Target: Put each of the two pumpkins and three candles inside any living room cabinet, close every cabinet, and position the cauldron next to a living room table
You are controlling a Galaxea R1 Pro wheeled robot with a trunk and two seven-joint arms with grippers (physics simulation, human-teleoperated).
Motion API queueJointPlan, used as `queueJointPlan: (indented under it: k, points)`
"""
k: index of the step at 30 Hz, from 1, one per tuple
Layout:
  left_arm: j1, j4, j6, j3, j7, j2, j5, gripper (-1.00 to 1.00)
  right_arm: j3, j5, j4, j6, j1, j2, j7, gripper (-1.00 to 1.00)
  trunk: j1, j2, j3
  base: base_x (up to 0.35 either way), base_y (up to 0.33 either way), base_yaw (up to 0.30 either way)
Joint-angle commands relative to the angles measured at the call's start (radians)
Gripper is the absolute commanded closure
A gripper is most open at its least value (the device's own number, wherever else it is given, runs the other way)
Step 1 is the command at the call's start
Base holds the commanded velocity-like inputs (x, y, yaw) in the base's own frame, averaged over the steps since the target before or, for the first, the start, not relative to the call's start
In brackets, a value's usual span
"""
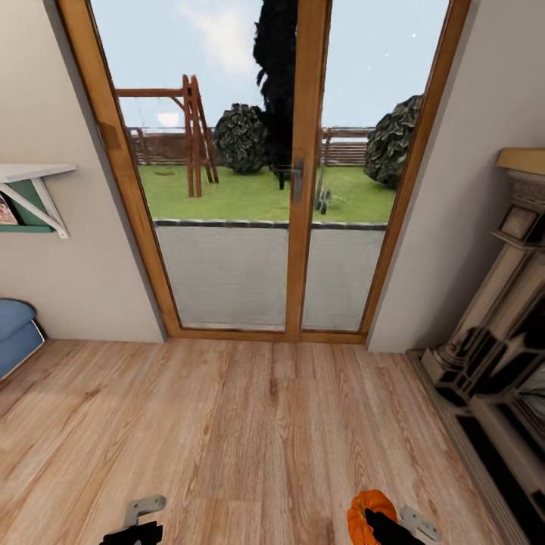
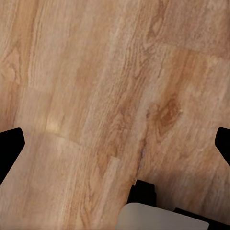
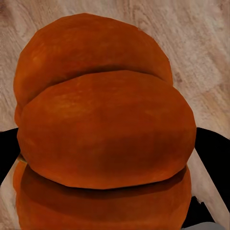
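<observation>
Facing a double glass door (image 1: 295,174) with a wooden frame, the robot stands on a light wood plank floor (image 1: 250,431), and through the glass a lawn, a wooden swing frame (image 1: 189,132), round bushes and a fence are visible. At the lower edge of the head view the right gripper (image 1: 382,524) holds an orange pumpkin (image 1: 365,513) low above the floor, near the right side of the robot; its dark fingers are pinching the pumpkin, which bulges out between them. In the right wrist view the pumpkin (image 3: 105,129) is very close to the camera, its ribbed orange skin covers most of the picture, and black finger parts (image 3: 211,153) appear at both sides of it, touching its surface, with the plank floor behind. The left gripper (image 1: 135,532) is at the lower left of the head view, dark, with a grey bracket just above it. In the left wrist view its two black fingertips (image 2: 10,143) stand far apart at the two edges of the picture, so the claw is spread wide with nothing between the tips except the bare floor below. On the right wall a dark and cream fireplace surround (image 1: 499,341) stands on the floor. On the left wall a white shelf (image 1: 30,178) with a bracket hangs, and below it a blue cushioned seat (image 1: 14,329) touches the floor.
</observation>
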Motion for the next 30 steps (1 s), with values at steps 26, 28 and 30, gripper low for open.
queueJointPlan:
  k: [26,28,30]
  points:
    - [0.001,-0.003,-0.001,-0.01,0.007,0.001,0.008,-1.0,0.009,0.003,0.001,-0.012,-0.001,0.0,-0.003,1.0,0.0,-0.001,-0.001,-0.093,-0.153,0.0]
    - [0.002,-0.003,-0.025,-0.01,0.007,0.001,0.009,-1.0,0.008,0.022,0.001,-0.012,-0.001,0.001,-0.004,1.0,0.0,-0.001,-0.001,-0.015,-0.009,0.0]
    - [0.004,-0.003,-0.051,-0.01,0.007,0.001,0.011,-1.0,0.008,0.035,0.001,-0.013,-0.001,0.005,-0.005,1.0,0.0,-0.001,-0.001,-0.006,-0.004,0.0]
